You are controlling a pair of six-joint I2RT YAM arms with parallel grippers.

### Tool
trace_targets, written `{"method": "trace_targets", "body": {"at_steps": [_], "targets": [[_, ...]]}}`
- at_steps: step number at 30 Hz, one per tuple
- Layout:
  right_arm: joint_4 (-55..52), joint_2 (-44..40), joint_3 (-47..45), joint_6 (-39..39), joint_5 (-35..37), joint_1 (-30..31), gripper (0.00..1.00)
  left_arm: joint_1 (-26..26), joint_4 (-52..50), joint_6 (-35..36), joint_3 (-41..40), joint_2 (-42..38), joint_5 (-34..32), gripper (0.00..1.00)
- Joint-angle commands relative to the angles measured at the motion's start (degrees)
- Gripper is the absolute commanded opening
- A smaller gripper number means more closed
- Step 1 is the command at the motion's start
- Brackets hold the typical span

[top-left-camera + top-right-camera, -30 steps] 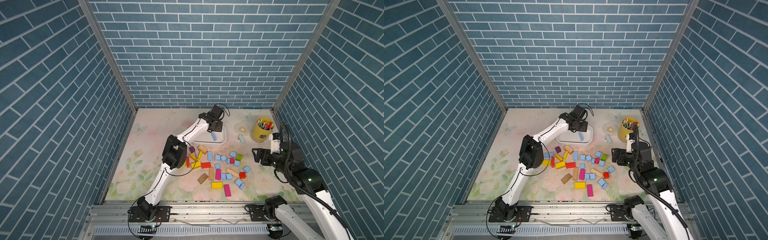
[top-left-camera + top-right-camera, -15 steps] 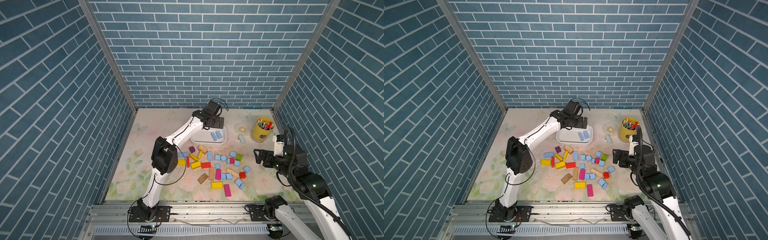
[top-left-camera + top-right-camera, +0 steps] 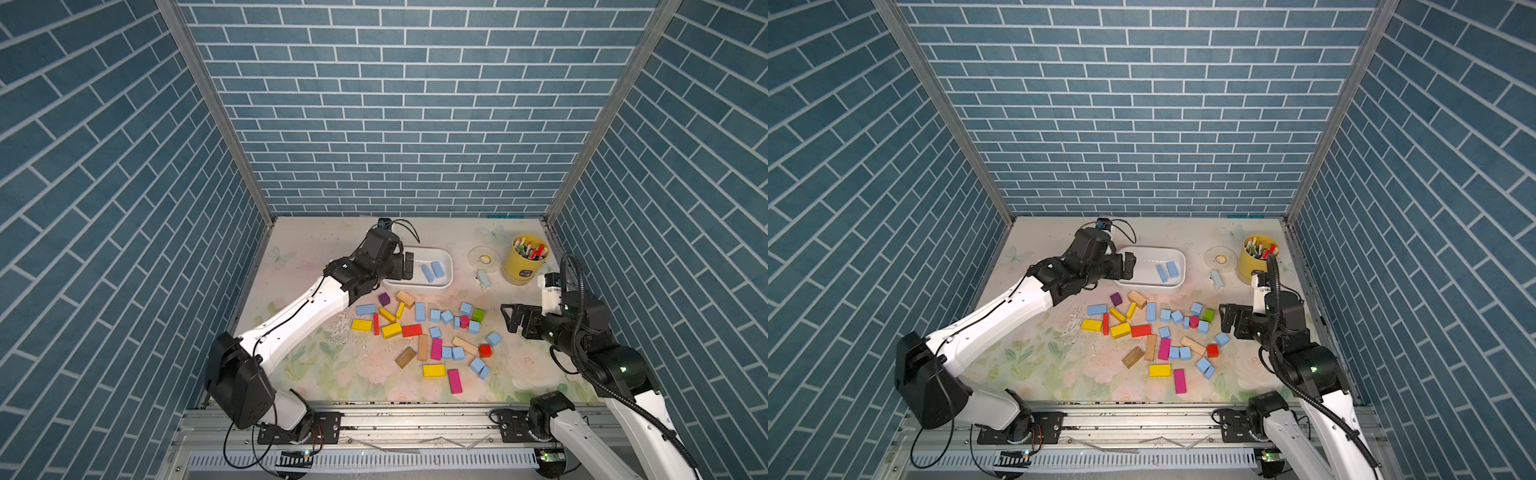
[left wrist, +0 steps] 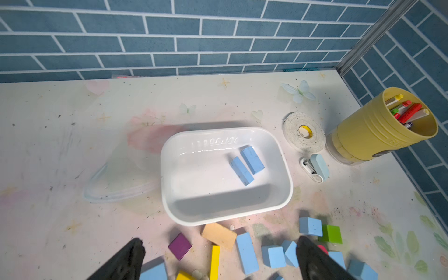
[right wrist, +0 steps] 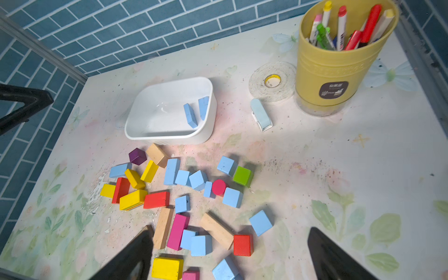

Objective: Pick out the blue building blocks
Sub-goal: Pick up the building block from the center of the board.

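Blue-brick walls are boxing in a pale floral surface. 2 blue building blocks are lying just beside each other toward the right end of the white tub. The rest are sitting loose on the surface in front of it, mixed among coloured blocks in yellow, red, magenta, purple, green and bare wood.

The left end effector is hovering at the tub's left end, jaws spread wide and gripping nothing. The right end effector is hanging just right of the scatter, likewise gaping, empty and touching no block.

1 second ago only 1 blue block was showing in the tub, with the left end effector above its far rim. Now that end effector is sitting back toward the left, and 2 blocks are resting inside.

In both top views the left end effector is covering the tub's left end. Both wrist views are cutting their own fingers off at the frame edge. Several loose blue blocks are butting together, so their count is hard to make out.
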Motion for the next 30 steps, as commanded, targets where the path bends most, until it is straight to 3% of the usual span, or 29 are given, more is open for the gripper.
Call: {"method": "trace_targets", "body": {"at_steps": [1,7,13,17,30], "targets": [[1.9,0.5,-1.5,1.0,-4.7,0.1,0.99,-0.1,0.6,1.2,-5.5,-5.2,-3.1,0.99],[1.6,0.5,-1.6,1.3,-3.2,0.1,0.97,1.4,-1.0,-0.4,-16.1,-14.7,-4.2,0.99],[1.1,0.9,-1.6,1.2,-1.4,0.1,0.97,3.1,-2.9,-3.7,-21.2,-17.3,-4.1,0.99],[0.2,2.0,-0.6,1.1,-1.4,0.1,0.97,3.2,-2.9,-5.5,-22.0,-14.7,-7.5,0.99],[0.1,2.8,-0.9,0.9,-1.3,0.1,0.97,3.3,0.9,-6.9,-19.7,0.8,-5.0,0.99]]}}
